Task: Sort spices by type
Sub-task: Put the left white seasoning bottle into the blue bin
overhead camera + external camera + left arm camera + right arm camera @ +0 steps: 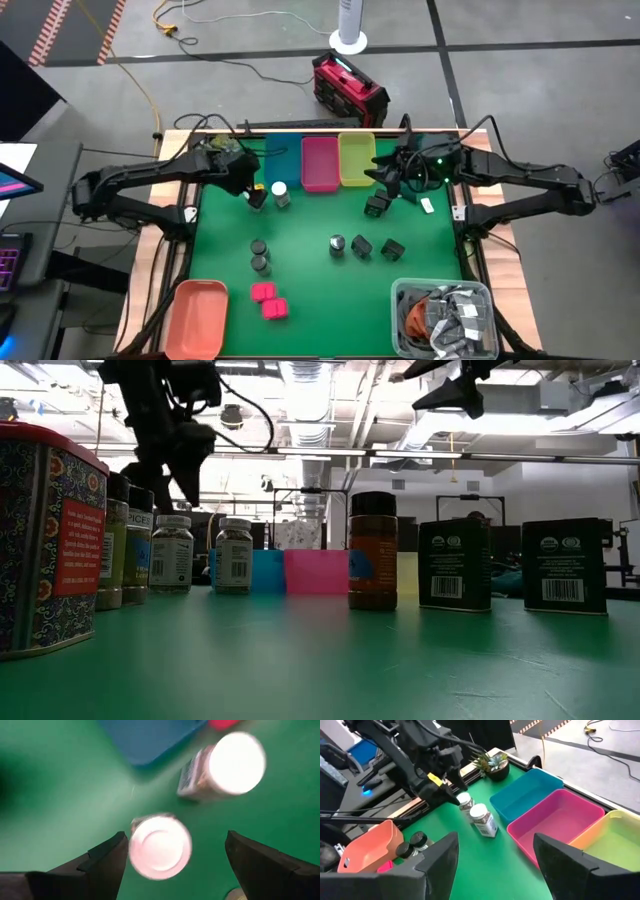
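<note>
Left gripper (pixel 172 865): we find it hanging just above a white-capped clear jar (pixel 160 846), fingers spread wide, nothing held; the cap sits between them, closer to one finger.
Second white-capped clear jar (pixel 281 193): stands just beside the first, on the side toward the bins.
Blue plastic bin (pixel 282 160): just beyond the left gripper, first in a row with the pink plastic bin (pixel 320 163) and the yellow plastic bin (pixel 356 158).
Right gripper (pixel 383 180): raised near the yellow bin, fingers parted and empty in its wrist view; two black cube-like boxes lie just below it.
Other spices: two dark-capped little jars (pixel 260 256) and two bright pink blocks (pixel 269 301) sit well away from the left gripper, toward the near edge; a third dark-capped jar (pixel 337 244) and two more black boxes (pixel 377 247) lie mid-cloth.
Step in hand: we judge this the approach to picking the first white-capped jar.
Next move: we expect it calls for centring the jar between the fingers, lowering, and closing without knocking its neighbour.
</note>
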### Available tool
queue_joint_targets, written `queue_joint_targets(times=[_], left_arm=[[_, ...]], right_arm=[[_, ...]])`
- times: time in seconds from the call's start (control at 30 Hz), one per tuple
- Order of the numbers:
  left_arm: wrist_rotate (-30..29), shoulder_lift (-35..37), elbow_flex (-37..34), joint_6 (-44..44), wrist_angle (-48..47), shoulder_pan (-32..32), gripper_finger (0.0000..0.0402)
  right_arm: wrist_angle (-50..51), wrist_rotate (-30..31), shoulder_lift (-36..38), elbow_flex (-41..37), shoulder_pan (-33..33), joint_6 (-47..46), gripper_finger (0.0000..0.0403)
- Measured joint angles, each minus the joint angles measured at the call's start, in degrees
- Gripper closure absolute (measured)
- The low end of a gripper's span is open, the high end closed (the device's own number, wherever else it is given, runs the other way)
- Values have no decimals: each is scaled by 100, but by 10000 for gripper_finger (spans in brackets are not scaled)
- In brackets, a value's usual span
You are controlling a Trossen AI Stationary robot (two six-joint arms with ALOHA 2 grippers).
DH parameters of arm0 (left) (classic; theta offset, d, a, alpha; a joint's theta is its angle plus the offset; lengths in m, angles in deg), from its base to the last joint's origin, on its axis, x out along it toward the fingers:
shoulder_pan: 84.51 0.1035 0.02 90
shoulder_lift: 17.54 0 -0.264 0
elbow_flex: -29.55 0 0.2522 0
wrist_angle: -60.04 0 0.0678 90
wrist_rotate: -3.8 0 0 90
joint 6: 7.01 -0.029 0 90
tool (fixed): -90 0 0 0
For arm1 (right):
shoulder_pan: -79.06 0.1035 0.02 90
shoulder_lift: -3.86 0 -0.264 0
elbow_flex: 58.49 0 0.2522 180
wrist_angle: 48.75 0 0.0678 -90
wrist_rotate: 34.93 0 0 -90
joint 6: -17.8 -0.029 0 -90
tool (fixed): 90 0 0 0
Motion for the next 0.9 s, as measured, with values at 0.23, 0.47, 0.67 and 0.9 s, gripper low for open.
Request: queue_joint_targets(times=[0.23, 0.47, 0.67, 0.9], left_arm=[[-56, -621, -47, -161, -89, 2, 79], [90, -1055, -53, -389, -83, 2, 106], [196, -1136, -53, -473, -68, 2, 201], [392, -1024, -6, -500, -250, 4, 207]], right_arm=[[-4, 4, 0, 0, -9, 2, 119], [-4, 4, 0, 0, -7, 2, 119], [-5, 9, 0, 0, -7, 0, 119], [-7, 15, 0, 0, -7, 0, 119]])
